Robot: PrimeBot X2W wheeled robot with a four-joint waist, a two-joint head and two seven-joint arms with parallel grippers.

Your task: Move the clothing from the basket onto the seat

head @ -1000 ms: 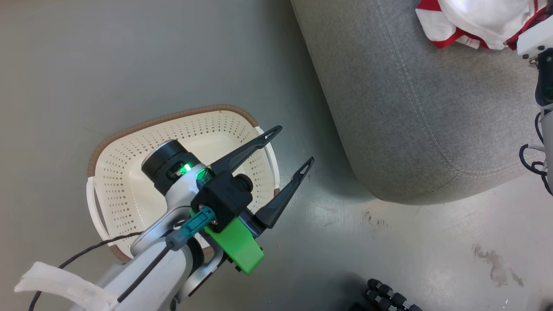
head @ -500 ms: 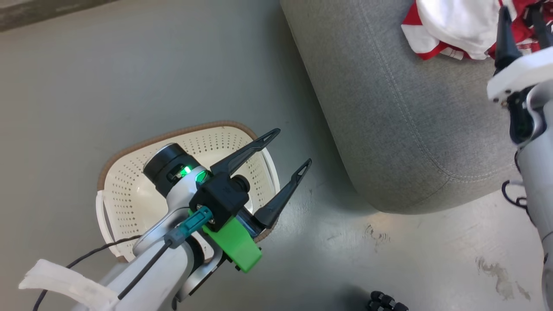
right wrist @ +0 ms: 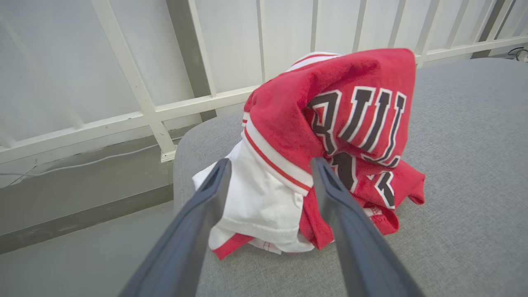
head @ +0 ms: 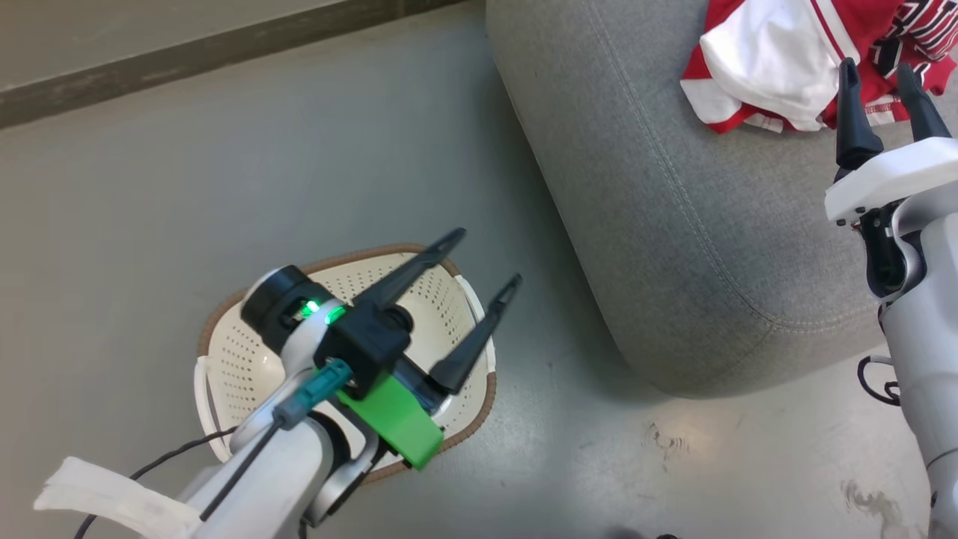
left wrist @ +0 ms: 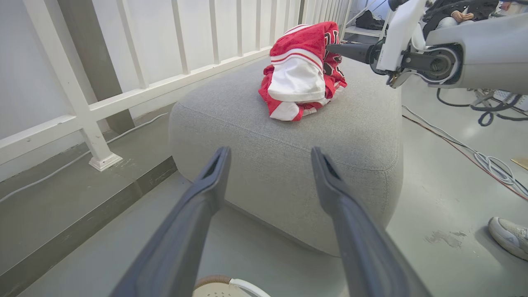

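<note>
While the clothing [right wrist: 326, 136] lay in a crumpled heap on top of the seat [head: 673, 224], the right gripper [head: 876, 71] hung over the seat's upper surface with its two dark fingers spread apart and nothing between them. Its tips pointed at the heap from close by; whether they brushed the cloth could not be told. One garment, red with white-outlined black lettering, was draped over the top of the heap, and the other showed a broad white panel with red stripes beneath it, spilling toward the seat's edge. The heap sat on the side of the seat nearest the white railing [right wrist: 136, 82].

Down on the grey floor [head: 224, 187], just off the seat's rounded corner, stood the basket [head: 224, 352], cream with a brown rim and apart from the seat. The left gripper [head: 486, 258] was above the basket, jaws wide apart and empty, fingers aimed toward the seat's near side. Beyond the seat's other side, cables [left wrist: 491, 161] trailed across the floor, and a person's pale shoe [left wrist: 509, 237] rested there.
</note>
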